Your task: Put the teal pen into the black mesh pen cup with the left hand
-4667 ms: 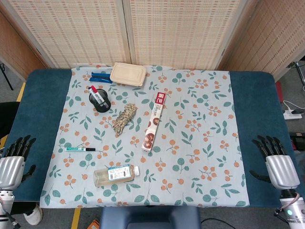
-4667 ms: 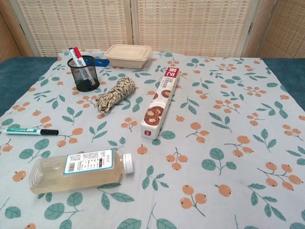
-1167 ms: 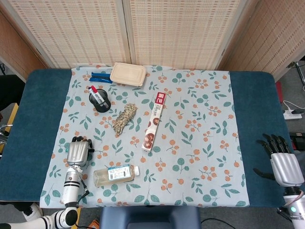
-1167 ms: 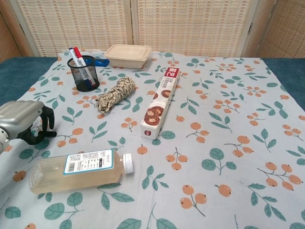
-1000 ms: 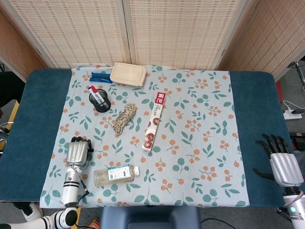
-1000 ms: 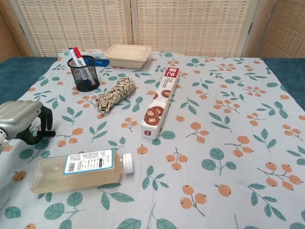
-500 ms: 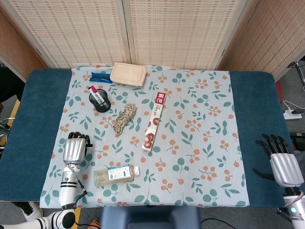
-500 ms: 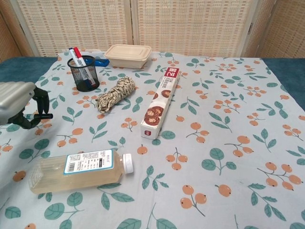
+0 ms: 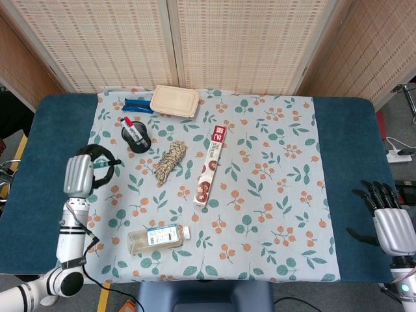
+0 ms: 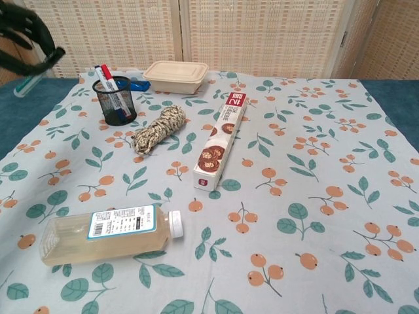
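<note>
Head view shows my left hand [image 9: 79,174] grasping the one slim teal pen [image 9: 104,163], raised off the cloth. Step in hand: carry. I judge the next move needs travel forward and right to the single black mesh pen cup [image 9: 136,138], then tipping the pen upright. My right hand [image 9: 390,224] rests released.

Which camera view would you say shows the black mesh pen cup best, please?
The chest view: it shows the black mesh pen cup from the side, with its mesh wall and the markers standing in it. The head view looks down on the cup, so mainly its rim and the marker tops show.
</note>
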Available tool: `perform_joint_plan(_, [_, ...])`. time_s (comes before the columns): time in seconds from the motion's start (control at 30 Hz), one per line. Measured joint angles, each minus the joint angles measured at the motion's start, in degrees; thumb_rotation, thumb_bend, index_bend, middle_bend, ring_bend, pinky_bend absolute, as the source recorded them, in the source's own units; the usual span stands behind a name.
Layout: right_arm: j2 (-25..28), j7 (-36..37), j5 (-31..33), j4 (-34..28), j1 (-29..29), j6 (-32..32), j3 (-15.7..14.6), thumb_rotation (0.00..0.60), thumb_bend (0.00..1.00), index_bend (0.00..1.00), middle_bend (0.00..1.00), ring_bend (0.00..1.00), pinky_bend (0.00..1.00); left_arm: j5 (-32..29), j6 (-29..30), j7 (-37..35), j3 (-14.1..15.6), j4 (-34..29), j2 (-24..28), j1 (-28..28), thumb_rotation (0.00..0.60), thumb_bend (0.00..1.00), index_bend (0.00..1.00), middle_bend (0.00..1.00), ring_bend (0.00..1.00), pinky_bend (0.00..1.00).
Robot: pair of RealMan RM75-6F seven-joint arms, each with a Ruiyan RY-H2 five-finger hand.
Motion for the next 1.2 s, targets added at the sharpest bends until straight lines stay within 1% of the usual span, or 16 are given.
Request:
perform_joint_plan(0.13, [0.1,0.5,0.2,0.1,-0.1,-0.1,0.1,0.600,0.00,0.23,0.08,0.04,0.00,-3.0,-5.9,-11.7,-5.5,-2.3,4.4,-1.7,0.600,0.34,0.55,0.57,0.30,0.29])
perform_joint_plan(0.23, [0.1,0.3,0.9,0.3,0.0,-0.5,0.2,0.600,0.00,0.23,0.08,0.04,0.00,-5.5,-11.4,-20.2,-8.8,-2.3,6.5,-3.5,0.600,0.36,0.56,0.57,0.30,0.29])
perform_joint_plan(0.33, [0.1,0.2,1.5,0.4,0.1,-0.8,0.4,0.600,0.00,0.23,0.08,0.04,0.00,-7.3,-17.7,-27.7,-10.9,-0.4,7.5,-6.1,0.600,0.36,0.56,0.57,0.30,0.29])
perform_joint_plan(0.43, [0.0,-0.1,2.0,0.5,0.1,-1.1,0.6,0.600,0.00,0.23,0.08,0.04,0.00,-8.1,-22.3,-33.8,-11.7,3.6,6.9,-9.1,0.600,0.36,0.56,0.57,0.30,0.29])
perform_joint_plan(0.53, [-0.1,-0.6,2.3,0.4,0.1,-1.1,0.7,0.600,0.00,0.23,0.08,0.04,0.00,-8.1,-25.8,-39.1,-12.0,8.7,4.9,-11.9,0.600,0.36,0.56,0.57,0.30,0.29])
perform_joint_plan(0.67, [-0.2,-1.2,2.6,0.3,0.1,-1.1,0.8,0.600,0.00,0.23,0.08,0.04,0.00,-6.6,-29.0,-44.1,-11.5,16.3,1.7,-15.3,0.600,0.36,0.56,0.57,0.30,0.28])
perform_joint_plan(0.83, [-0.6,-2.2,2.9,0.3,0.4,-2.0,0.8,0.600,0.00,0.23,0.08,0.04,0.00,-3.1,-31.2,-48.7,-9.7,26.9,-2.8,-19.4,0.600,0.36,0.56,0.57,0.29,0.29])
perform_joint_plan(1.03, [-1.0,-3.5,3.4,0.1,0.8,-2.7,0.7,0.600,0.00,0.23,0.08,0.04,0.00,0.2,-32.9,-54.7,-7.6,37.1,-7.3,-23.5,0.600,0.36,0.57,0.57,0.28,0.29])
perform_joint_plan(1.2, [-1.0,-4.3,3.4,-0.2,0.6,-2.2,0.8,0.600,0.00,0.23,0.08,0.04,0.00,2.1,-34.3,-57.6,-5.9,45.4,-10.3,-26.6,0.600,0.36,0.58,0.57,0.28,0.29])
